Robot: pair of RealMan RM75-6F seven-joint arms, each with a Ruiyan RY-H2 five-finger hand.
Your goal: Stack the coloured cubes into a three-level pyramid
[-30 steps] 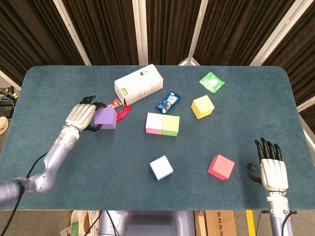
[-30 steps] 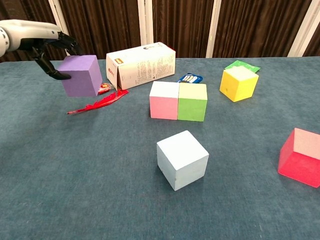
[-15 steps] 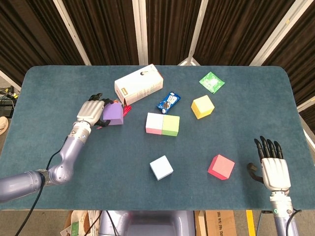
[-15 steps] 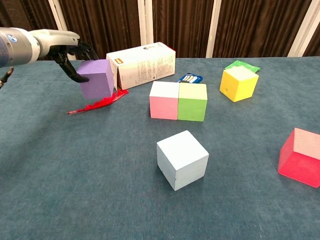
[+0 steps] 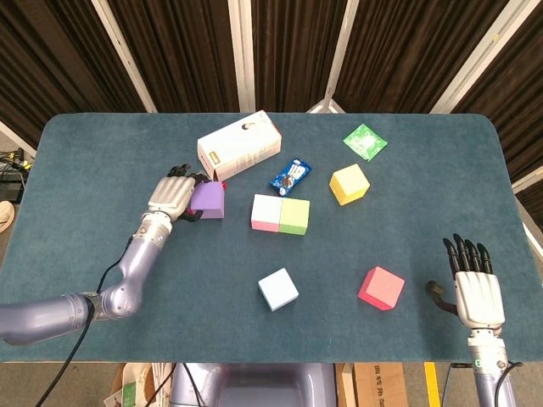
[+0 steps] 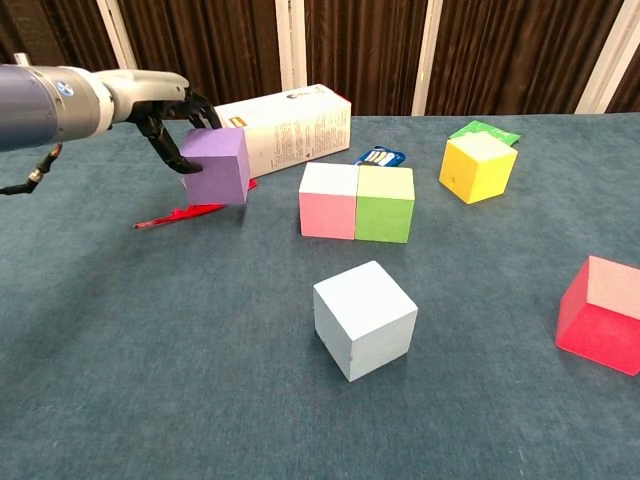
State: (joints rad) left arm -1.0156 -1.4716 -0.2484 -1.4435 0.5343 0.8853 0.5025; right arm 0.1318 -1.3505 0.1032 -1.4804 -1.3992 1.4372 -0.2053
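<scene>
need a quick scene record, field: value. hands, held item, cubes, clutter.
left hand: grips purple cube, held above the table
right hand: open, empty, near table edge
base pair: pink cube touching green cube
loose cubes: yellow cube, light blue cube, red cube
clutter: white carton, blue packet, green packet, red feather

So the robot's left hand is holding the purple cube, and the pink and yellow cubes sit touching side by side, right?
Not quite: the cube touching the pink cube is the green cube, as the chest view shows. The yellow cube stands apart. The left hand does hold the purple cube.
</scene>
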